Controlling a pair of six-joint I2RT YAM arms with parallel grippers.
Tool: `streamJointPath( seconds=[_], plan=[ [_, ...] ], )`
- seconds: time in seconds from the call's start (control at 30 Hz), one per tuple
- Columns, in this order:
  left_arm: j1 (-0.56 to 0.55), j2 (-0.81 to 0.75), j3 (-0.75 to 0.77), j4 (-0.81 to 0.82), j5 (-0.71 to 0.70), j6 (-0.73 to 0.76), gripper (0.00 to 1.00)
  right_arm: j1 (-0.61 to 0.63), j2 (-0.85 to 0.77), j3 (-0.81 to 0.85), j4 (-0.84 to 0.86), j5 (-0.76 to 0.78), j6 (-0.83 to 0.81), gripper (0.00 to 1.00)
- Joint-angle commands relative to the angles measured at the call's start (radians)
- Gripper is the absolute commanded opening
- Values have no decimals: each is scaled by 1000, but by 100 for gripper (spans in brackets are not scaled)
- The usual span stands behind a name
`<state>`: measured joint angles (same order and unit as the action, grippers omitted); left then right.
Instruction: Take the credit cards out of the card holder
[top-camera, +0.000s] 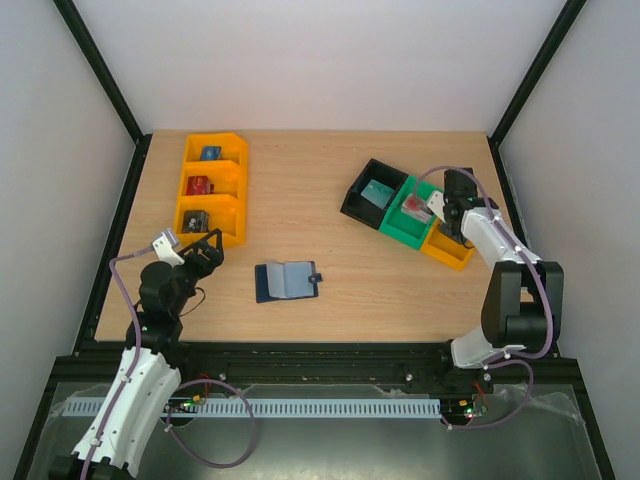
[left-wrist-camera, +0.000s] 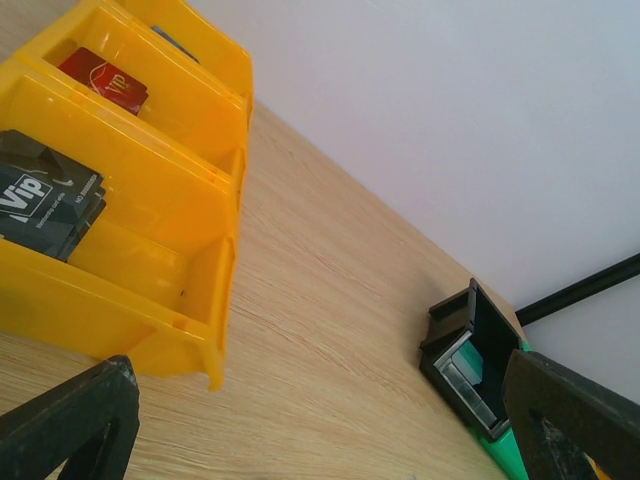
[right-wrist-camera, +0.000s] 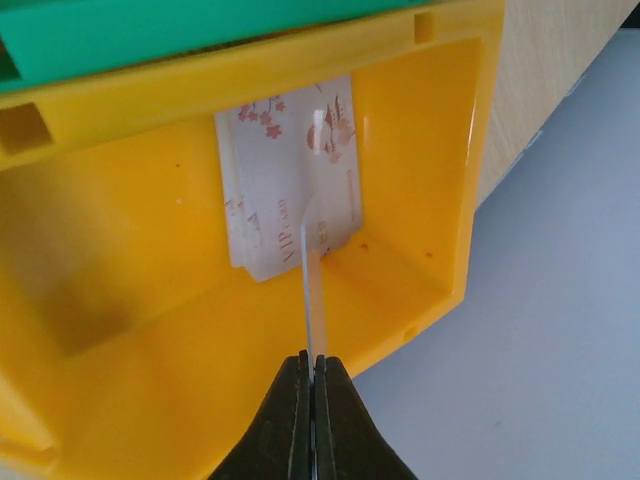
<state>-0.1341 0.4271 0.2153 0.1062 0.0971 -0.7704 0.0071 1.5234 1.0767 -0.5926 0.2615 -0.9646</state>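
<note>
Light wooden tabletop (top-camera: 330, 200), plain white walls (top-camera: 320, 60) around. Left rear: orange-yellow plastic bin with three compartments (top-camera: 226, 163), holding small blue item (top-camera: 210, 153) in the far one, red VIP card (left-wrist-camera: 105, 80) in the middle, stack of black VIP cards (left-wrist-camera: 45, 195) in the near. Right rear: black plastic bin (top-camera: 356, 187) with teal item (top-camera: 378, 192), green plastic bin (top-camera: 402, 236) with red item (top-camera: 415, 206), small yellow plastic bin (top-camera: 448, 256), touching side by side in a diagonal row.

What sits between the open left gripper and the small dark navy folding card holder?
Nothing. In the top view, only bare light wooden tabletop separates the left gripper from the card holder, which lies open.
</note>
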Motion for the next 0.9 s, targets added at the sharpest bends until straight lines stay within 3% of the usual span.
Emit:
streamJointPath(
  seconds=[0.0, 0.17, 0.5, 0.87],
  plan=[
    [11, 4, -12, 22, 7, -1, 100, -7, -19, -85, 254, 65, -167, 2],
    [14, 24, -13, 19, 5, -3, 99, -11, 25, -104, 354, 63, -195, 2],
    [22, 45, -14, 18, -3, -1, 99, -13, 101, -74, 397, -16, -200, 1],
    [34, 56, -20, 24, 3, -7, 99, -35, 88, -190, 570, -77, -234, 2]
  ],
)
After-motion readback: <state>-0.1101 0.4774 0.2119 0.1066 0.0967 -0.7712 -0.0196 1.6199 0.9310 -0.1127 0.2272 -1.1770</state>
